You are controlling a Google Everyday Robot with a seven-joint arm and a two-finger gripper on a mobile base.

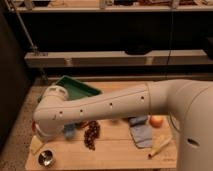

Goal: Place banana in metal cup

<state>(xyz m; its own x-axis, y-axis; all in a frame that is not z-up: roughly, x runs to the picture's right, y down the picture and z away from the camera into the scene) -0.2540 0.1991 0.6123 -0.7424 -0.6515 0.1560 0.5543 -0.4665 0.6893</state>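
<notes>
Table [115, 154]: light wood top.
Items directly on top:
- green tray [80, 88], rear left, tilted.
- metal cup [46, 158], front left corner, upright, open end up.
- dark grape bunch [91, 134], centre left.
- blue cloth [141, 133], crumpled, centre right.
- orange fruit [157, 121], just beside cloth.
- banana [161, 145], front right, lying slanted, well apart from cup.

Gripper [44, 134]: above left part of table, under arm wrist.

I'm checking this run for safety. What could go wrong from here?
The gripper sits at the table's left, by the metal cup, while the banana lies far right near the front edge. Swinging across low, the arm could sweep the grapes, blue cloth or orange. The small cup stands near the front edge, so a long banana might tip it.
</notes>
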